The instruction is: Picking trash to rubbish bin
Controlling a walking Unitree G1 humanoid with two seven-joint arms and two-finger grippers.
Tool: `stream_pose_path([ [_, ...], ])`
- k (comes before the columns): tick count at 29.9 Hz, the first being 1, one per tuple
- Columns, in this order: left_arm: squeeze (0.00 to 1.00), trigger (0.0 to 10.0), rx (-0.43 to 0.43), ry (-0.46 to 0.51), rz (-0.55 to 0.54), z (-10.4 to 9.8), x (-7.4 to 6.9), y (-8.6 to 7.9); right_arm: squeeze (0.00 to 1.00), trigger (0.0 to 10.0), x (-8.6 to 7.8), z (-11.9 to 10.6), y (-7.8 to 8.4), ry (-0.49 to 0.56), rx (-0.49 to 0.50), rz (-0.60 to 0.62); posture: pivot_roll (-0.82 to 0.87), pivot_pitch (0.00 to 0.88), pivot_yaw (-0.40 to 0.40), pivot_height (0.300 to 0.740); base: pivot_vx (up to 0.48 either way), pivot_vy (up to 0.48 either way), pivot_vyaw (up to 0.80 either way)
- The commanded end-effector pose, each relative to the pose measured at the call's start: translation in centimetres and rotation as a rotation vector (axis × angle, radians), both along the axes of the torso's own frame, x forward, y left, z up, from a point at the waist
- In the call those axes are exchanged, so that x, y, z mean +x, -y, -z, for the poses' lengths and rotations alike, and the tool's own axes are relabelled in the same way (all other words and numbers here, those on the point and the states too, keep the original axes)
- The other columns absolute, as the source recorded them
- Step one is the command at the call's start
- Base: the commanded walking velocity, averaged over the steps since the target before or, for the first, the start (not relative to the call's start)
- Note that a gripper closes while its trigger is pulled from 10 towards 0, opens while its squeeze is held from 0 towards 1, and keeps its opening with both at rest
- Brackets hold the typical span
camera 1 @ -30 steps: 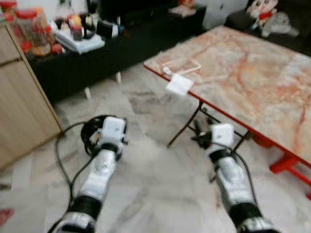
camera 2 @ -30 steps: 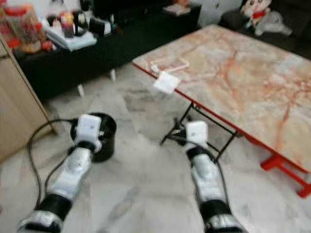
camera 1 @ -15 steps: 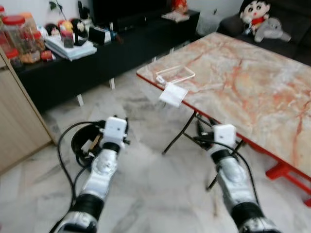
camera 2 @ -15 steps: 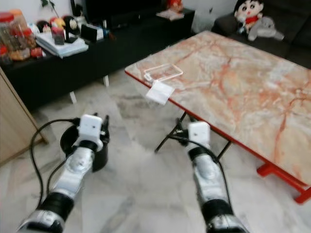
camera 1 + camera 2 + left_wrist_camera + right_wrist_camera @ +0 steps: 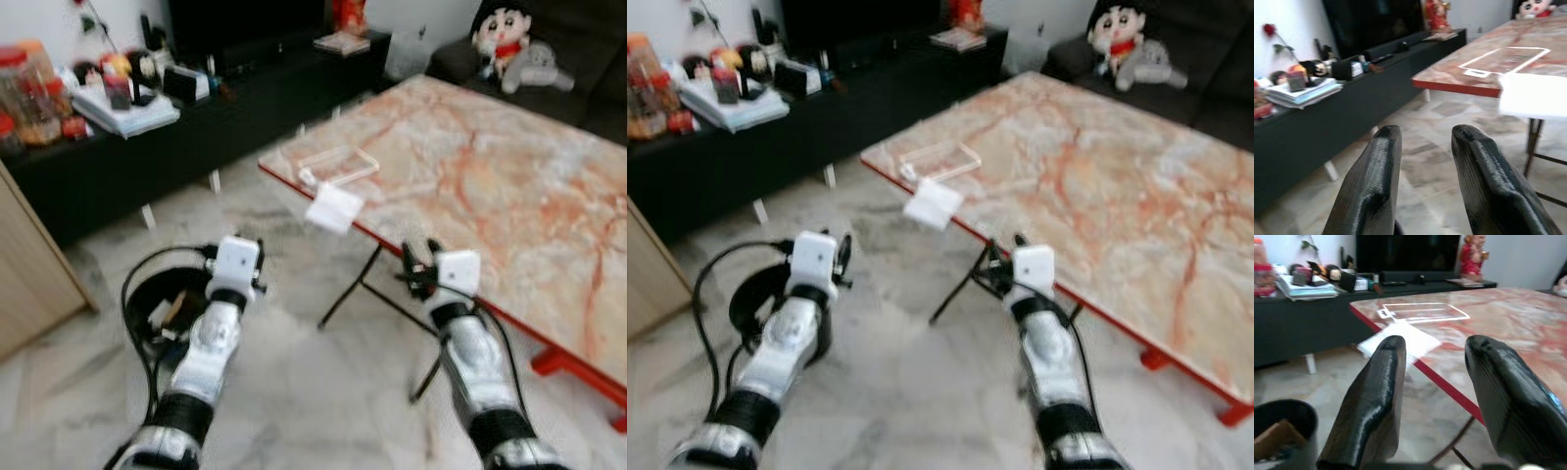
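Observation:
A white sheet of paper (image 5: 334, 208) hangs over the red edge of the marble table (image 5: 509, 186), near its corner. Just behind it on the tabletop lies a clear plastic tray (image 5: 338, 164). The black rubbish bin (image 5: 157, 305) stands on the floor to the left, with scraps inside. My left gripper (image 5: 1425, 134) is open and empty, above the bin's right side. My right gripper (image 5: 1436, 345) is open and empty too, above table-top height at the table edge, to the right of the paper (image 5: 1400, 340).
A long black TV console (image 5: 196, 117) with books and jars runs along the back left. A wooden cabinet (image 5: 29, 264) stands at the far left. Black folding legs (image 5: 367, 284) cross under the table. Plush toys (image 5: 514, 49) sit on a dark sofa behind.
The whole view has shifted and the table corner looks nearer. My right gripper now sits closer to the table edge. Both grippers stay open and empty.

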State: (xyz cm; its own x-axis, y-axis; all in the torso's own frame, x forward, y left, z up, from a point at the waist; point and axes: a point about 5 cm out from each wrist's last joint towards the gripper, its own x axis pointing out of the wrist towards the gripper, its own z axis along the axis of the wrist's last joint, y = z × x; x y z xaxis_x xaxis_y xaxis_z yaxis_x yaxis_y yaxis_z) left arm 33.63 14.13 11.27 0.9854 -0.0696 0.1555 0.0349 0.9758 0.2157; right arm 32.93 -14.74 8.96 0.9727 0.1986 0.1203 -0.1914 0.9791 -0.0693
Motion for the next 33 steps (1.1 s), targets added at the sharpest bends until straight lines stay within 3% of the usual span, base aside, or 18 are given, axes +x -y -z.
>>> stream_pose_path([
  [1, 0.0, 10.0, -0.019, -0.004, 0.041, -0.01, 0.05, 1.26, 0.0, 10.0, 0.22, -0.41, 1.4, 0.008, 0.0, 0.043, 0.18, 0.063, -0.072, 0.74, 0.356, 0.0, 0.0],
  [12, 0.0, 10.0, -0.028, -0.007, 0.057, 0.09, 0.01, 1.52, 0.0, 10.0, 0.28, -0.37, 1.31, -0.002, 0.041, 0.052, 0.18, 0.056, -0.069, 0.74, 0.359, 0.0, -0.15],
  [27, 0.0, 10.0, -0.033, -0.002, 0.053, -0.07, 0.08, 1.41, 0.0, 10.0, 0.18, -0.5, 0.82, 0.021, 0.002, 0.036, 0.19, 0.079, -0.069, 0.74, 0.359, 0.0, -0.11],
  [33, 0.0, 10.0, -0.035, 0.002, 0.052, -0.14, 0.08, 1.44, 0.0, 10.0, 0.13, -0.54, 0.57, 0.027, -0.009, 0.019, 0.19, 0.084, -0.071, 0.74, 0.357, 0.0, 0.75],
])
